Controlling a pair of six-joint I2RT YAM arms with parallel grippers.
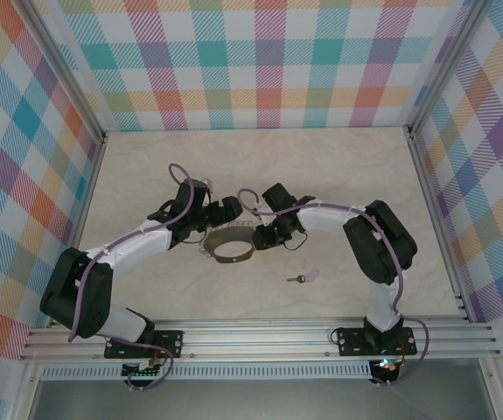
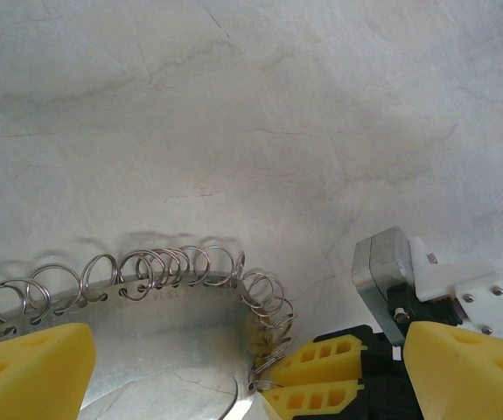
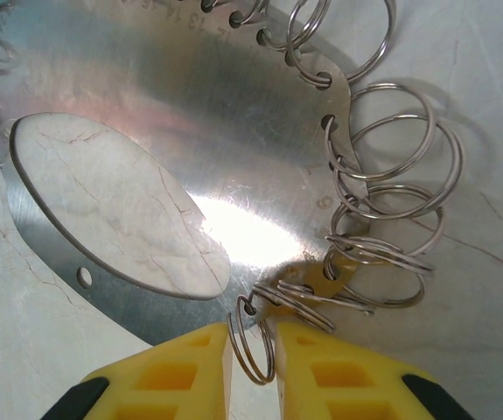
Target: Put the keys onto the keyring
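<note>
Slippage is worrying me, since the right gripper (image 3: 253, 350) is pinching only one thin loop (image 3: 251, 337) on the keyring (image 1: 232, 251) rim, jaws nearly together, while the left gripper (image 2: 242, 372) is hanging wide open above and behind the keyring, gripping nothing, and the key (image 1: 304, 277) is lying nearby on the table (image 1: 365, 175).

On the pale marbled tabletop (image 1: 338, 175) the two arms bend inward and meet near the middle, with the left gripper (image 1: 223, 213) just behind the keyring (image 1: 232, 257) and the right gripper (image 1: 266, 234) at the ring's right rim. The small lilac-headed key (image 1: 304, 276) lies flat to the ring's right and nearer the bases, apart from ring and grippers. Plaid walls (image 1: 260, 61) enclose the table on three sides.
</note>
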